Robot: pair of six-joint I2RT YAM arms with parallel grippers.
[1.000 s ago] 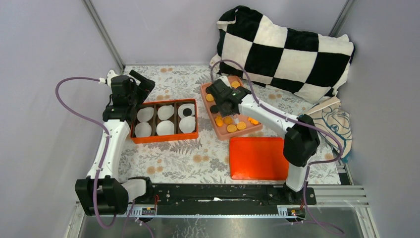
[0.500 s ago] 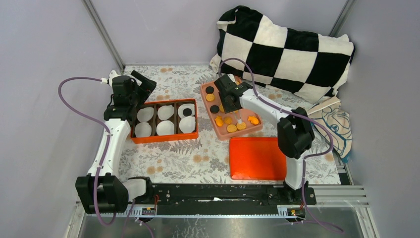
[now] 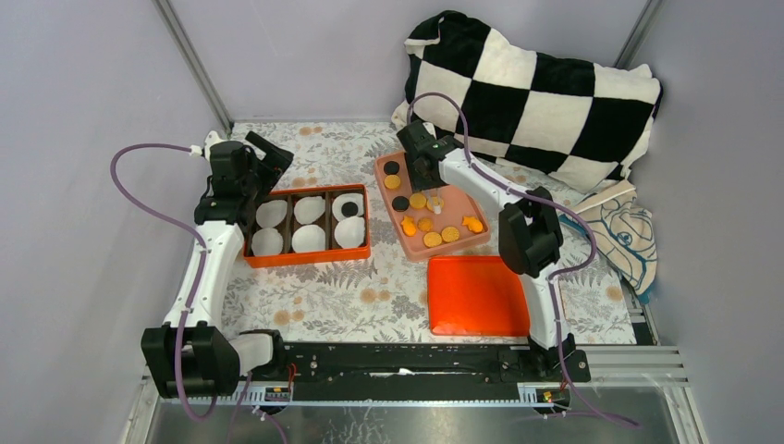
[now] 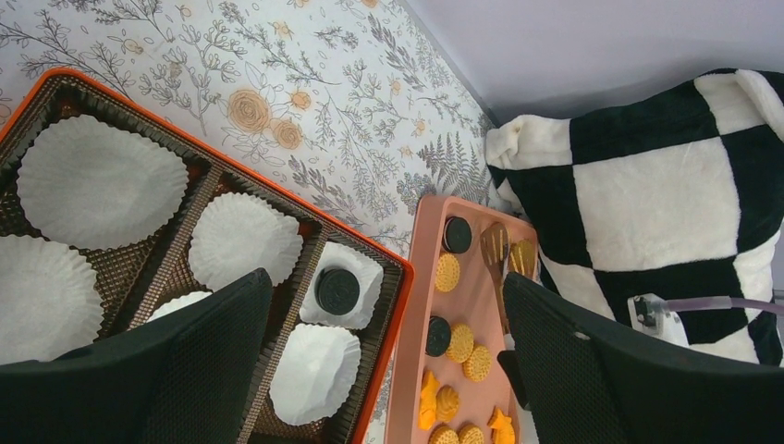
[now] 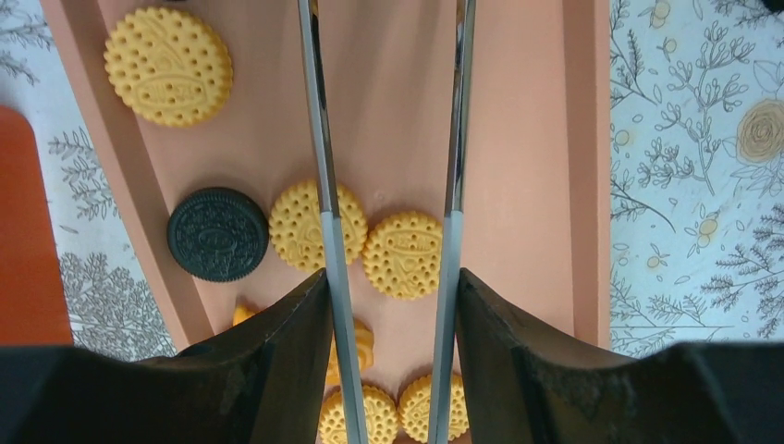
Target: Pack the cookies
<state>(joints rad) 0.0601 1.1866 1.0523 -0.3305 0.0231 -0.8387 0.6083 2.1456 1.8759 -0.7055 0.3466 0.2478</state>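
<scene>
Golden cookie (image 5: 402,254) lies below my right gripper's (image 5: 386,217) parted, empty blades; I'd judge they must go lower before closing on it.

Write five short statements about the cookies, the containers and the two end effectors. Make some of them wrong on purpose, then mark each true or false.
1. A black cookie lies in a paper liner in the orange box. True.
2. The right end effector hangs over the orange box. False: it is over the pink tray.
3. The left end effector is open and holds nothing. True.
4. Every liner in the box holds a cookie. False: only one does; the other five are empty.
5. The pink tray holds one colour of cookie only. False: black cookies lie there among golden cookies.
</scene>
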